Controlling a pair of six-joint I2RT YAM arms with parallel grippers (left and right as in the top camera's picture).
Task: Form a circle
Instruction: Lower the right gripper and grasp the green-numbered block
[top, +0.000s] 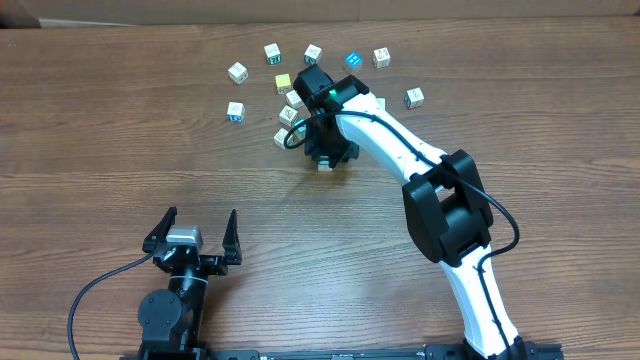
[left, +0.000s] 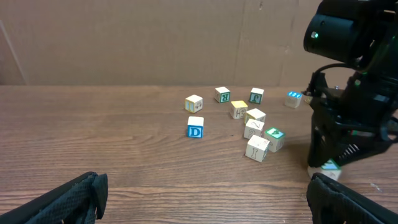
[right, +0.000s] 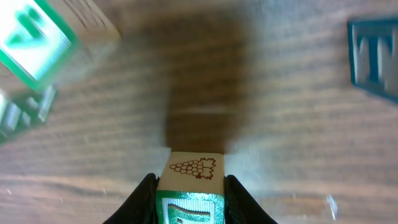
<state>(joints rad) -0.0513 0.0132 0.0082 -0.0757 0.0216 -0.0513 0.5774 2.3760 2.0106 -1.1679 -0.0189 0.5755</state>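
wood-grain table (top: 100, 150) | loose letter cubes (top: 237, 71) scattered far side | blue D cube (left: 195, 127) alone | yellow-topped cube (top: 284, 83) | cardboard backdrop (left: 124, 37) behind table

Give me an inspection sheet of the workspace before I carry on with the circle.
Surface: wooden table, brown grain.
Job's things: the circle, three whitish cubes and one green-topped, bunched tight; grape cube, green-edged, between the right jaws.
Clutter: loose cubes scattered around the group, one blue-topped.
Grippers: left gripper open, empty; right gripper shut on the grape cube.
Cables: black cable loops from the left arm; another follows the right arm.
Surroundings: brown board wall behind the table.
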